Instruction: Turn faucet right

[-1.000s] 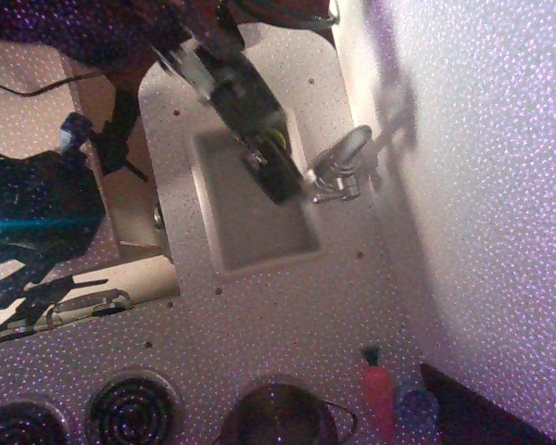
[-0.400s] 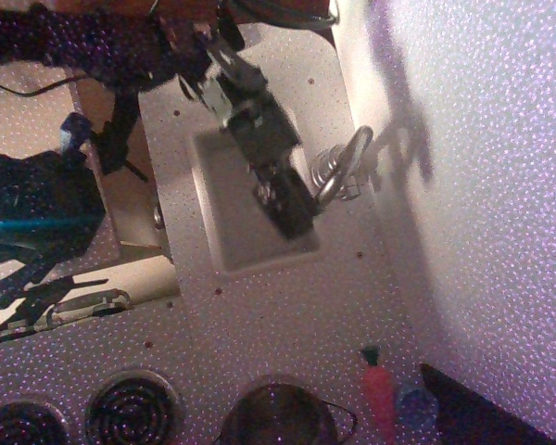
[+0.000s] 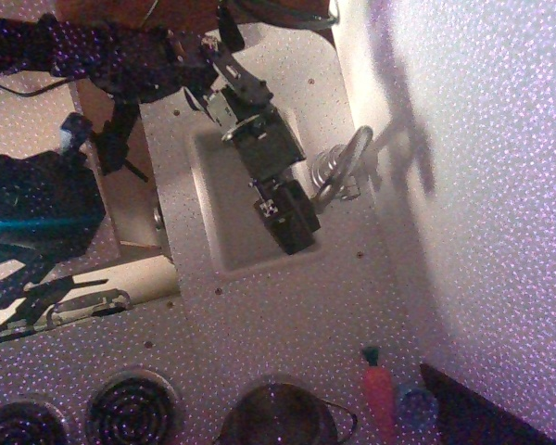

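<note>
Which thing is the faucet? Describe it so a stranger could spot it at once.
Find the recessed sink in the speckled counter. On the sink's wall side, beside the dark gripper, stands the faucet. It is the only shiny silver piece there, with an arched spout on a ribbed base.

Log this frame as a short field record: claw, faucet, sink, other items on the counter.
claw: dark, over the sink's lower end, beside the faucet; open or shut cannot be told
faucet: silver, arched spout, standing on the counter rim between sink and wall
contact: claw close to the spout; touch not resolvable
sink: rectangular basin, looks empty where visible
carrot toy: orange, lying on the counter near the bottom edge
pot: metal, at the bottom edge
burners: dark coils, bottom left
</note>
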